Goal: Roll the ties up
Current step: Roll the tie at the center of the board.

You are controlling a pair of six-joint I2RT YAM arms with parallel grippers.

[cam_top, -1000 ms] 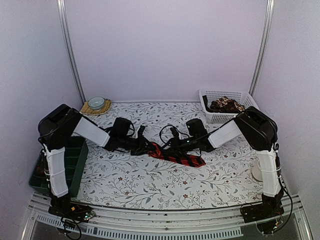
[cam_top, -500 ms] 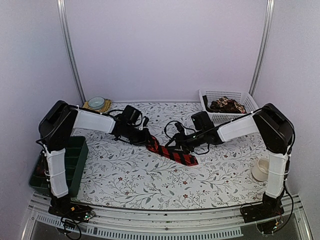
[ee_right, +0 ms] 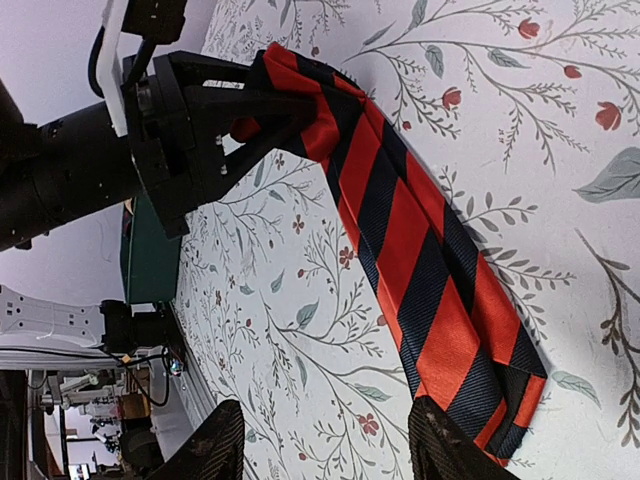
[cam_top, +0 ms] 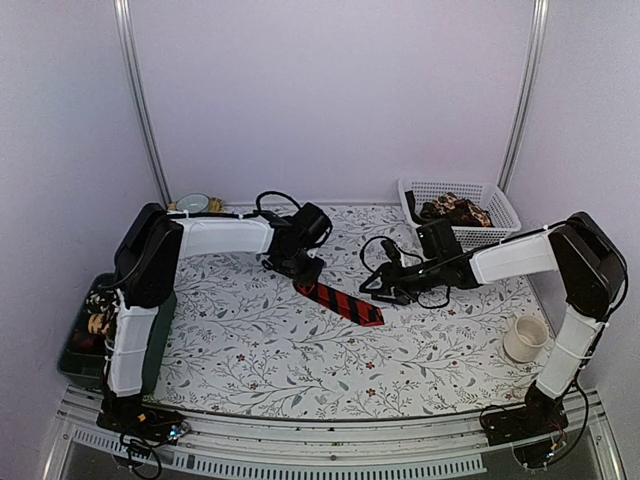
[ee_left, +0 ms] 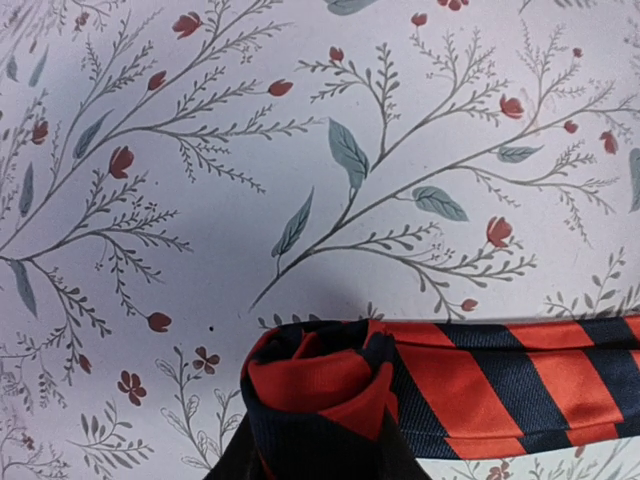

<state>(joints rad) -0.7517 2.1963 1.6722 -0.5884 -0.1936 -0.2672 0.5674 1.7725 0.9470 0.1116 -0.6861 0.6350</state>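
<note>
A red tie with black diagonal stripes [cam_top: 345,303] lies flat on the flowered table, running from back left to front right. One end of it is rolled into a small coil [ee_left: 320,385]. My left gripper [cam_top: 300,268] is shut on that coil, its dark fingers [ee_left: 232,462] on either side. My right gripper [cam_top: 380,288] stands open just right of the tie's wide end [ee_right: 500,400], touching nothing. In the right wrist view the left gripper [ee_right: 205,115] holds the far end of the tie [ee_right: 400,220]. More ties, brown-patterned [cam_top: 452,210], lie heaped in a basket.
A white mesh basket [cam_top: 425,235] stands at the back right. A cream cup [cam_top: 525,338] stands near the right edge. A green bin [cam_top: 150,325] sits at the left edge. A bowl on a mat [cam_top: 192,203] is at the back left corner.
The left arm has reached toward the back, and the right arm has drawn away to the right. The left gripper has carried the tie's coiled end slightly back. The right jaws have widened and come off the tie.
</note>
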